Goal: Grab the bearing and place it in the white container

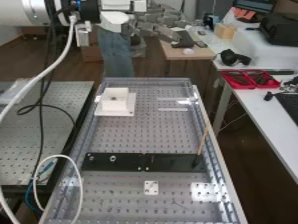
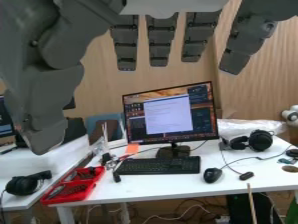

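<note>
The hand (image 1: 158, 22) is high at the top of the high view, beyond the bench's far end, well away from the black bar and the white container. Its fingers are straight and spread, holding nothing; in the wrist view the hand (image 2: 161, 42) hangs with straight fingers and the thumb apart. The white container (image 1: 115, 104) stands on a white plate near the bench's far left, with a small dark spot inside its top that I cannot identify. On the flat black bar (image 1: 173, 162) stand the smaller nut (image 1: 91, 158) and the larger nut (image 1: 113, 158).
A thin wooden stick (image 1: 202, 142) rises from the black bar's right end. A small white plate (image 1: 151, 187) lies nearer on the perforated bench (image 1: 133, 135). Cables hang at the left. The side desk (image 2: 153, 184) holds red trays (image 2: 75, 185), a keyboard (image 2: 159, 165) and a monitor.
</note>
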Action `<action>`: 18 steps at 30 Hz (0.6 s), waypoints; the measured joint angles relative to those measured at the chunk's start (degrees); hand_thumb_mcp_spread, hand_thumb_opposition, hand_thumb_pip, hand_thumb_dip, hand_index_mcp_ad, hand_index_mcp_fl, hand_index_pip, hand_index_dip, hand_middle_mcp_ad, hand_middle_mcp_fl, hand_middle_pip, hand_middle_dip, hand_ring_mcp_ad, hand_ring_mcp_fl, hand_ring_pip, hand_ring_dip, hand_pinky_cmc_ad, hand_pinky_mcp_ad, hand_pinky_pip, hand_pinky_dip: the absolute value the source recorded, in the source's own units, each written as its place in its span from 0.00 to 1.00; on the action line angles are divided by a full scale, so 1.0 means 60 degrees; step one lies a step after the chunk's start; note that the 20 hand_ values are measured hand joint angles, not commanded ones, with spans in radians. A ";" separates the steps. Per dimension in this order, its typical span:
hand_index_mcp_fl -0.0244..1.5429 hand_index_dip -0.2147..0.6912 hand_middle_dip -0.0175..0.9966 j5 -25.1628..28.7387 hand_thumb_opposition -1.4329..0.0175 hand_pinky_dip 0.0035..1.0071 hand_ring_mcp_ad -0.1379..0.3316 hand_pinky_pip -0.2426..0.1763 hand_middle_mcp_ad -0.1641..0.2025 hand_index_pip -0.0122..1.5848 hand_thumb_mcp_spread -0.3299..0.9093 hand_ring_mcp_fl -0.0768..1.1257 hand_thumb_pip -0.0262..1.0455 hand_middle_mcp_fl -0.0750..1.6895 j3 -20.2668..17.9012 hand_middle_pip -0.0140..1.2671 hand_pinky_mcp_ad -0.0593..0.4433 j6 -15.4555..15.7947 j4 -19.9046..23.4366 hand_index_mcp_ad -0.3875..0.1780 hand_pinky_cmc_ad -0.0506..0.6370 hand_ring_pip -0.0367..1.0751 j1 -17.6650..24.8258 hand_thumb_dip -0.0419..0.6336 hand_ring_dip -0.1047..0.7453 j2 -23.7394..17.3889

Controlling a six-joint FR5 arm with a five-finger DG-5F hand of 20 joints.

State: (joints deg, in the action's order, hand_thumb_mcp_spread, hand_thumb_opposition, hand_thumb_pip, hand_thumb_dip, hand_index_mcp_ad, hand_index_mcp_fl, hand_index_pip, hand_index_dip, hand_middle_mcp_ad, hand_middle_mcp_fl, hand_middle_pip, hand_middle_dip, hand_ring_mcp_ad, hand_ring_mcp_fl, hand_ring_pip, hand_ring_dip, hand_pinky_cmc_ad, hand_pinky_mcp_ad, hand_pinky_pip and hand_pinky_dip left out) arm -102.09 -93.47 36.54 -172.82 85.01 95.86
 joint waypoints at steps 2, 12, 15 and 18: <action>0.09 0.64 0.20 0.0009 0.48 0.29 0.54 0.34 0.56 0.07 0.53 0.07 0.41 0.04 -0.0019 0.11 0.67 -0.0042 -0.0030 0.53 0.63 0.11 -0.0022 0.34 0.22 -0.0022; 0.09 0.64 0.20 0.0016 0.48 0.29 0.54 0.34 0.56 0.07 0.53 0.07 0.41 0.04 -0.0180 0.11 0.67 -0.0299 0.0091 0.53 0.62 0.11 -0.0147 0.34 0.22 -0.0110; 0.09 0.64 0.20 -0.0002 0.48 0.29 0.55 0.34 0.56 0.07 0.53 0.07 0.41 0.04 -0.0236 0.11 0.67 -0.0269 0.0185 0.53 0.63 0.11 -0.0180 0.34 0.22 -0.0142; 0.09 0.64 0.20 0.0022 0.48 0.29 0.55 0.34 0.56 0.07 0.53 0.07 0.41 0.04 -0.0272 0.11 0.67 -0.0225 0.0262 0.53 0.63 0.11 -0.0210 0.34 0.22 -0.0180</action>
State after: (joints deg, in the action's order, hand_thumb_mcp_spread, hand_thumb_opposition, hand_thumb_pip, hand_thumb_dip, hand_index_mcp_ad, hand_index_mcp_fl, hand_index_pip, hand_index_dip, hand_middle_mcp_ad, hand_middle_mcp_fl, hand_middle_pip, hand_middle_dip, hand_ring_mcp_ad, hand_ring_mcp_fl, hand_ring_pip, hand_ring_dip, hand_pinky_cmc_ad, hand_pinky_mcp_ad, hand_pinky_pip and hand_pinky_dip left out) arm -101.96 -95.10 35.19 -171.25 83.75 94.78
